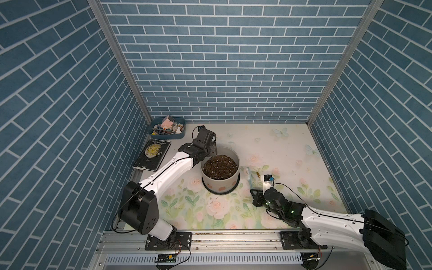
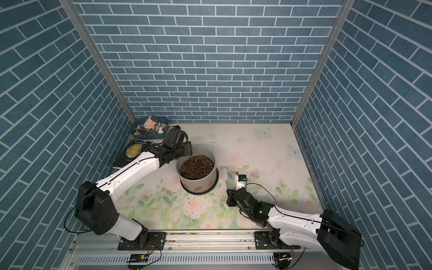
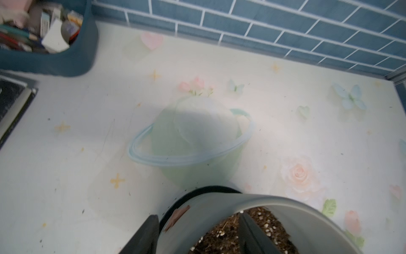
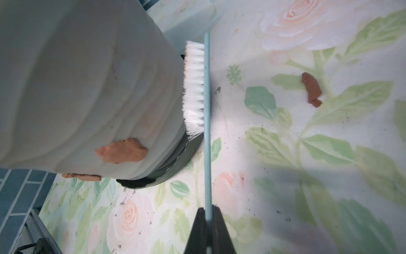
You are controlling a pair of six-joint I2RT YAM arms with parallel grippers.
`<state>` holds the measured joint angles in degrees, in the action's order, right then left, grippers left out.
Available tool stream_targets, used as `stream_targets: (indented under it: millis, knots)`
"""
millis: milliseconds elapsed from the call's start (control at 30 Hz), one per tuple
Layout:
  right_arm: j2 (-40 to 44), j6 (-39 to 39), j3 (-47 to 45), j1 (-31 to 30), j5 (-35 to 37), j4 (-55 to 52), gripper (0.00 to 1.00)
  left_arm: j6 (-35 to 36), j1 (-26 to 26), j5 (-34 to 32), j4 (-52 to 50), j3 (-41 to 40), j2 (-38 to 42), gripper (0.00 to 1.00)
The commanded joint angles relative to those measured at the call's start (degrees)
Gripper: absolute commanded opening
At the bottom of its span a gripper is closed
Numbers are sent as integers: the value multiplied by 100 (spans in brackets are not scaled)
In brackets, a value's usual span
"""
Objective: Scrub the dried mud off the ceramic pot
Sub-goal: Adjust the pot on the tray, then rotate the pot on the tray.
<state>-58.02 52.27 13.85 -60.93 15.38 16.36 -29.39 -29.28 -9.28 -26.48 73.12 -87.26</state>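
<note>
The pale grey ceramic pot (image 1: 221, 181) (image 2: 198, 182) full of dark soil stands on its black saucer at mid-table. Dried mud patches cling to its wall (image 4: 120, 151) (image 4: 81, 176) (image 3: 178, 216). My left gripper (image 1: 211, 152) (image 3: 197, 214) is open astride the far rim, one finger outside the wall and one over the soil. To the pot's right, my right gripper (image 1: 254, 192) (image 4: 207, 211) is shut on the handle of a light blue brush (image 1: 248, 174). Its white bristles (image 4: 194, 88) are just off the pot's lower wall (image 4: 77, 88). The pot looks sharp, with no motion smear.
A loose reddish mud piece (image 4: 312, 90) (image 1: 257, 174) lies on the floral mat right of the brush. A blue tray (image 1: 180, 136) of clutter and a black book (image 1: 152, 154) sit at the back left. Blue brick walls close three sides.
</note>
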Motion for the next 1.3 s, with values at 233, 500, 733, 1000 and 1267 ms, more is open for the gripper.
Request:
stream_targets:
  millis: [233, 500, 733, 1000, 1267]
  knots:
    - [128, -72, -15, -42, 64, -45, 0, 762, 2, -82, -454, -286, -114, 59]
    - [146, -79, 28, -46, 73, -98, 0, 697, 8, -246, -523, -360, -45, 20]
    - [148, -67, 98, -46, 68, -167, 0, -556, 12, -496, -464, -586, -34, 0]
    - [88, 16, 210, -42, 506, -518, 0, -661, 13, 244, 2, -807, 232, 54]
    - [-1073, -252, 851, 93, 901, -133, 0, -207, 174, 241, 263, -243, -227, 69]
